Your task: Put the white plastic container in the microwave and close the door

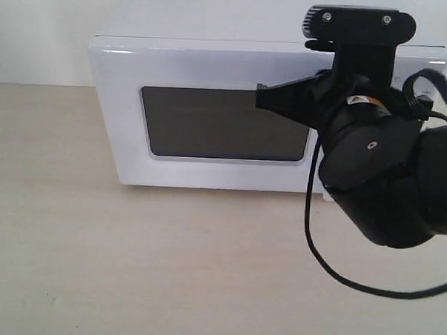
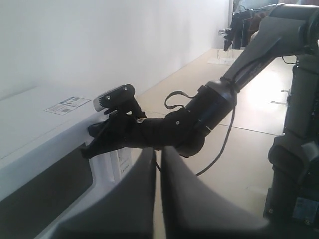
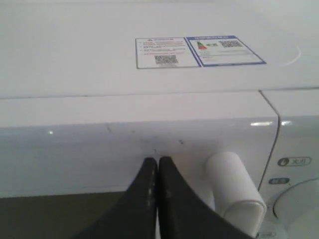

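The microwave (image 1: 213, 59) stands on the pale table (image 1: 130, 267) with the door (image 1: 210, 122) lying flush against its front, so the closing step looks done. The white plastic container shows in none of the views; the dark window gives nothing away, so whether it sits inside cannot be told, though that is the likely reading with the table bare around the oven. The right gripper (image 3: 158, 167) has its fingers pressed together on nothing, with the tips at the upper edge of the door just beside the white bar handle (image 3: 234, 186), below the stickers (image 3: 199, 50) on top. The left gripper (image 2: 157, 154) hangs apart from the oven, its fingers drawn to a narrow slit and empty. What seems left is only for the arms to back away
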Action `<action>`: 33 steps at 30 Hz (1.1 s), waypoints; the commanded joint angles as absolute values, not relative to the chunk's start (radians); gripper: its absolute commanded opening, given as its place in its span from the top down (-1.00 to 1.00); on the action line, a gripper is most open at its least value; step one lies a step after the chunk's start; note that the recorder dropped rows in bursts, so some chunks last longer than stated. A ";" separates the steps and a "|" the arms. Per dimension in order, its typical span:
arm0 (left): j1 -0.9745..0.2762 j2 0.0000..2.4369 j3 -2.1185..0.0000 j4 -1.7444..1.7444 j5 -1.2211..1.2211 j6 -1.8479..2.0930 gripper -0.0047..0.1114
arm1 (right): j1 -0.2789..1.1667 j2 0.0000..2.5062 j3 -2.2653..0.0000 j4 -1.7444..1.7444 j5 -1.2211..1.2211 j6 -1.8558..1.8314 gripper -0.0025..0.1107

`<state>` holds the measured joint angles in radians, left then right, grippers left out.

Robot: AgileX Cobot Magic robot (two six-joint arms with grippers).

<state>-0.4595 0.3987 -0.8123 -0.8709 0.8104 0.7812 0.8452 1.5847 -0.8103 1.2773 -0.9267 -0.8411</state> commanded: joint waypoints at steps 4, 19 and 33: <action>-0.464 0.396 -0.808 -0.872 0.785 0.778 0.84 | 1.100 1.361 -0.731 1.325 -1.052 -1.119 0.96; -0.464 0.396 -0.808 -0.872 0.785 0.778 0.84 | 1.217 1.188 -0.686 1.495 -1.051 -1.124 0.96; -0.464 0.396 -0.808 -0.872 0.785 0.778 0.84 | 1.170 1.150 -0.686 1.656 -1.039 -1.139 0.96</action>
